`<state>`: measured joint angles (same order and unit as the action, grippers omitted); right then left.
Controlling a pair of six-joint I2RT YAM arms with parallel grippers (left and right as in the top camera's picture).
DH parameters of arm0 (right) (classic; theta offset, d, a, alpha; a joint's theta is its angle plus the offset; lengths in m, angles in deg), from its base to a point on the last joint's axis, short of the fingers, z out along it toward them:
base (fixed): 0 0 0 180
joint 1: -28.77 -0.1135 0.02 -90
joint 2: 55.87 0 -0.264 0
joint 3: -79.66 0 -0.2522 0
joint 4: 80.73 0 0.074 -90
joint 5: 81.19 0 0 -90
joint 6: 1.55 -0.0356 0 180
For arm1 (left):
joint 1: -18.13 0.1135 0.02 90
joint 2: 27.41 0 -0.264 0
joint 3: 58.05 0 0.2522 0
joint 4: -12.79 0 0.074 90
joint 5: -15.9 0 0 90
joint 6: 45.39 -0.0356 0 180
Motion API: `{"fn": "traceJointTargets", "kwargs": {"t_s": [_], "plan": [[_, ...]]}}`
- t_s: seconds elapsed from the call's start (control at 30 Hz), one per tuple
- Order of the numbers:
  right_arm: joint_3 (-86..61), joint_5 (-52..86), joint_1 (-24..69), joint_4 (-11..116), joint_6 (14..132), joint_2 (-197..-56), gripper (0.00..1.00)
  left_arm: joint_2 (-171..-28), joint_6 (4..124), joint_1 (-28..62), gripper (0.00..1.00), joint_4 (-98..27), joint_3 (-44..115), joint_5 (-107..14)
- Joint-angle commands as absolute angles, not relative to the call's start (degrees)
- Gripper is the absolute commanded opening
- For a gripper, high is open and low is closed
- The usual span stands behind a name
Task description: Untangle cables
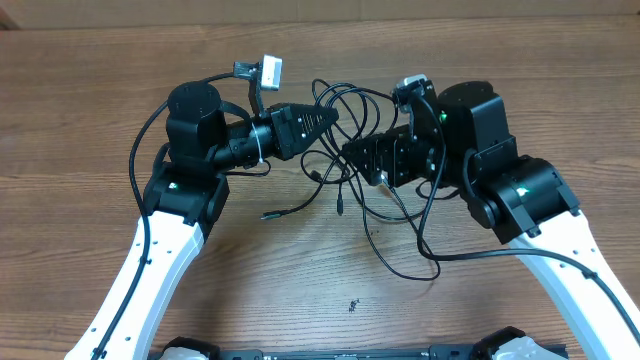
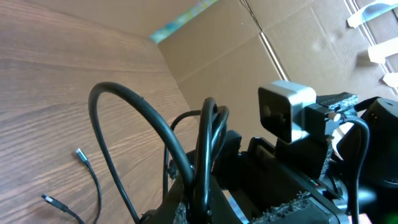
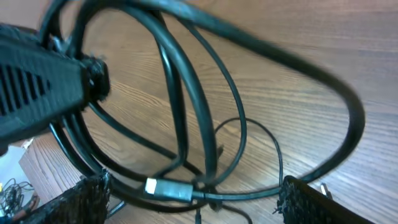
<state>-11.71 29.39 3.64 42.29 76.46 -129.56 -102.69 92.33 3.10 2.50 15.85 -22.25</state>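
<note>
Wood-grain tabletop point(image 1: 80, 250), cardboard wall point(image 2: 280, 43) along the far edge. Few dark specks point(image 1: 355, 305) on the wood near the front. Thick arm cable point(image 1: 135, 165) bowing out beside the left arm; another thick black cable point(image 1: 480, 255) trailing off the right arm across the thin strands. Left wrist camera point(image 1: 270, 70) and right wrist camera point(image 2: 286, 112) perched over the far part of the tangle.

Cables point(image 3: 177, 99) mid-tabletop between both arms, one knotted bunch, no single long axis. Loops raised off the wood at the left fingers point(image 1: 322, 120), remainder spilling toward the near right in a wide curve. One loose plug end point(image 1: 268, 216) flat on the wood, lying roughly left-right, tip to the left. Second plug end point(image 1: 342, 208) pointing toward the front edge. Silver-tipped plug point(image 3: 168, 188) hanging in the air between the right fingers, long axis across the right wrist view.

Pinched shut on the raised loops: left fingers, pointing right. Spread wide and gripping nothing: right fingers point(image 1: 385, 160), with strands and the silver-tipped plug lying in the gap. Middle of the knot hidden from overhead by the black wrist body of the right arm.
</note>
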Motion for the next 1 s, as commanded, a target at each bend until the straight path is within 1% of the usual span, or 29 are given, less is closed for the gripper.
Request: {"fn": "traceJointTargets", "kwargs": {"t_s": [0.0, 0.03, 0.1, 0.2, 0.27, 0.33, 0.4, 0.43, 0.6, 0.77, 0.87, 0.97], "plan": [[-11.5, 30.0, 3.8, 43.9, 76.2, -129.6, 0.86, -102.3, 94.4, 2.0, 0.04, 3.0, 16.1, -19.8], [-11.5, 30.0, 3.8, 44.1, 76.2, -129.6, 0.86, -102.3, 94.4, 1.6, 0.04, 3.0, 16.1, -19.7], [-11.6, 29.9, 3.8, 44.5, 76.2, -129.6, 0.82, -102.3, 94.4, 0.7, 0.04, 3.0, 16.1, -19.5], [-11.6, 29.9, 3.8, 44.8, 76.2, -129.6, 0.72, -102.3, 94.4, -0.5, 0.04, 3.2, 16.1, -19.0], [-11.6, 29.9, 3.8, 44.8, 76.3, -129.6, 0.58, -102.3, 94.3, -1.5, 0.04, 3.9, 16.1, -19.0], [-11.6, 29.9, 3.8, 44.7, 76.3, -129.6, 0.37, -102.3, 94.3, -1.6, 0.04, 4.1, 16.1, -19.1], [-11.6, 29.9, 3.8, 44.6, 76.3, -129.6, 0.25, -102.3, 94.3, -1.6, 0.04, 4.2, 16.1, -19.2], [-11.6, 29.9, 3.8, 44.5, 76.3, -129.6, 0.22, -102.3, 93.9, -1.4, 0.04, 4.3, 16.1, -19.2], [-11.6, 29.9, 3.8, 44.2, 76.3, -129.6, 0.19, -102.3, 92.6, -0.9, 0.04, 4.2, 16.1, -19.4], [-11.6, 29.9, 3.8, 44.1, 76.3, -129.6, 0.2, -102.3, 91.2, -0.7, 0.04, 4.0, 16.1, -21.8], [-11.6, 29.7, 3.8, 43.8, 76.4, -129.6, 0.21, -102.3, 91.0, 0.0, 0.04, 3.9, 16.1, -21.7], [-11.6, 26.8, 3.8, 43.1, 76.5, -129.6, 0.25, -102.3, 90.8, 1.6, 0.04, 3.4, 16.1, -21.5]]}}
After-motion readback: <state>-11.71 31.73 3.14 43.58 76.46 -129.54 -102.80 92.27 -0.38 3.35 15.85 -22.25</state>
